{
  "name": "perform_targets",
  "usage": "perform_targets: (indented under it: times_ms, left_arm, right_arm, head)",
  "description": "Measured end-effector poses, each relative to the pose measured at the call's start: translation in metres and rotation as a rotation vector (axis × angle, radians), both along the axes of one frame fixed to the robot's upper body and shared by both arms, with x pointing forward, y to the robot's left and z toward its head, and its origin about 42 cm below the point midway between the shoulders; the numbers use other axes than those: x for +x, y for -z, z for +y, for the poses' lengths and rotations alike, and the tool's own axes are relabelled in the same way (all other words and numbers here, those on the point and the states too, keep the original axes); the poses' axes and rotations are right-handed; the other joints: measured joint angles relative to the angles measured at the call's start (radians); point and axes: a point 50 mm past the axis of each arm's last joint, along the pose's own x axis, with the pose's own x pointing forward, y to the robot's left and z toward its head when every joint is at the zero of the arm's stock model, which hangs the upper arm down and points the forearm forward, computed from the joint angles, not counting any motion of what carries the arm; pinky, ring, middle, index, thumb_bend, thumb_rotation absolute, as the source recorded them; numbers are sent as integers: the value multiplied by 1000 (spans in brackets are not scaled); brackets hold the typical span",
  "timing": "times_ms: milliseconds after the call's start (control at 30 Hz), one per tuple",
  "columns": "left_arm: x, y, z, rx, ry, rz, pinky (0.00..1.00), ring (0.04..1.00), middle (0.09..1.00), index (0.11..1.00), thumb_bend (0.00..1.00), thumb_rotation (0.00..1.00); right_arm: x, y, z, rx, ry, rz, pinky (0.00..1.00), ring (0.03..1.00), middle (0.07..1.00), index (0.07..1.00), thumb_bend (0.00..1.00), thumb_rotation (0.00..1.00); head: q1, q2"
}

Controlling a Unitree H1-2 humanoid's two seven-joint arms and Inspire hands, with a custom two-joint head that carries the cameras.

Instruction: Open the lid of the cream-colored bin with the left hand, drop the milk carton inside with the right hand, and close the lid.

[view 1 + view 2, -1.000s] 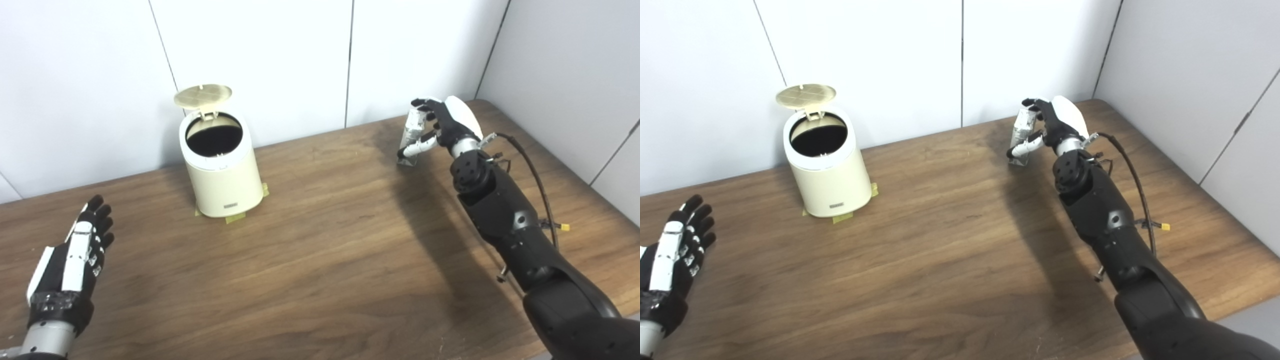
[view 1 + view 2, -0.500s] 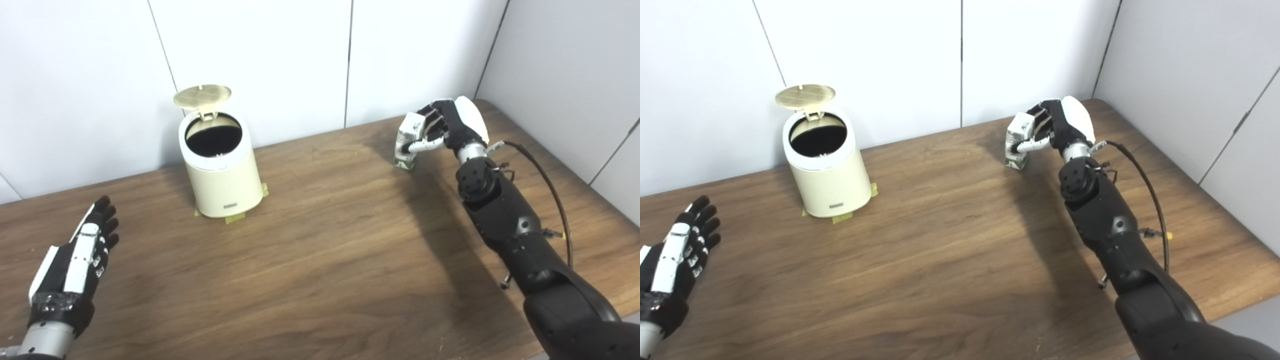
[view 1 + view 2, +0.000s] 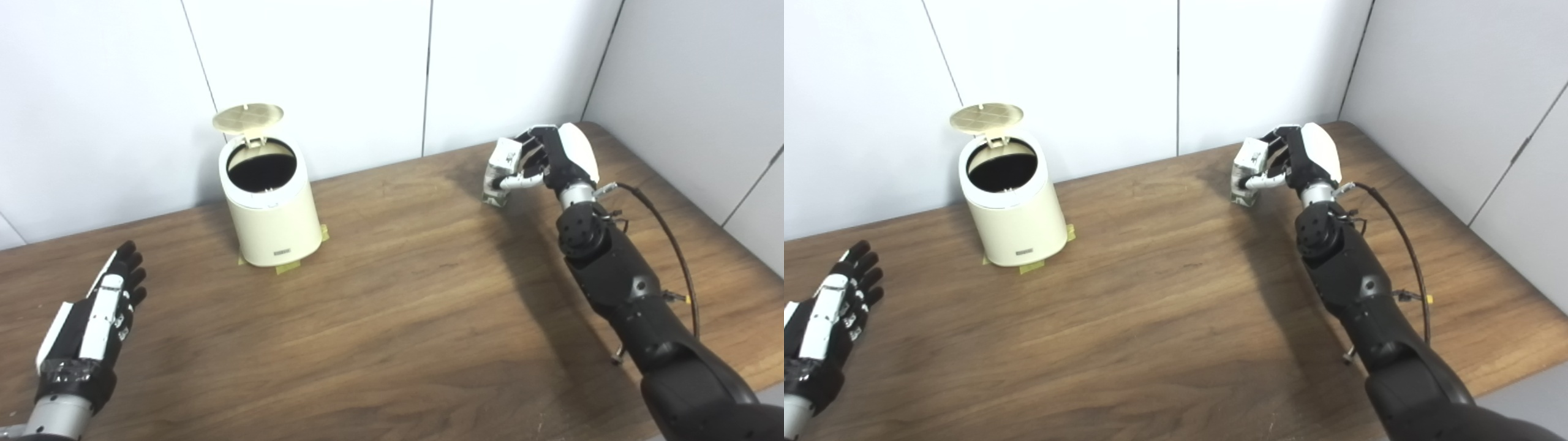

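Note:
The cream-colored bin (image 3: 272, 214) stands at the back left of the table, its round lid (image 3: 248, 117) flipped up and the dark inside showing. At the back right, my right hand (image 3: 554, 156) is shut on the small milk carton (image 3: 500, 173), fingers and thumb wrapped around it; whether its base touches the wood I cannot tell. My left hand (image 3: 92, 321) hovers open and flat over the near left of the table, far from the bin.
The wooden table (image 3: 398, 306) runs to white wall panels behind and on the right. Yellow tape (image 3: 288, 266) marks the bin's base. A black cable (image 3: 667, 233) loops off my right forearm.
My right hand has closed its fingers around the carton, which was tilted and now stands more upright and slightly lower. The left hand has stayed almost where it was.

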Motion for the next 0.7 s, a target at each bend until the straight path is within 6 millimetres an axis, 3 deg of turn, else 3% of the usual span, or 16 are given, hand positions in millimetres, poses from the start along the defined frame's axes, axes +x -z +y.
perform_targets:
  times_ms: [267, 367, 567, 633, 700]
  left_arm:
    - [-6, 8, -5, 37, 8, 22, 1000, 1000, 992, 1000, 377, 930]
    - [-10, 7, -8, 46, 10, 16, 1000, 993, 990, 1000, 399, 891]
    - [-11, 10, -18, 24, -4, 19, 1000, 973, 965, 997, 389, 922]
    - [-13, 13, -23, 24, 9, 26, 999, 972, 964, 993, 424, 901]
    - [-13, 15, -28, 31, 15, 30, 988, 968, 961, 992, 459, 885]
  right_arm:
    - [-7, -34, 53, 41, -128, -183, 332, 417, 505, 487, 501, 0]
    - [-7, -43, 76, 61, -176, -229, 346, 420, 514, 498, 501, 0]
    - [-9, -67, 133, 39, -291, -303, 320, 408, 517, 503, 498, 0]
    - [-6, -78, 148, 46, -307, -335, 412, 409, 492, 502, 502, 0]
    - [-2, -88, 159, 61, -327, -362, 397, 400, 496, 509, 501, 0]
  head:
    - [78, -12]
    - [112, -14]
    - [210, -21]
    - [241, -28]
    - [265, -32]
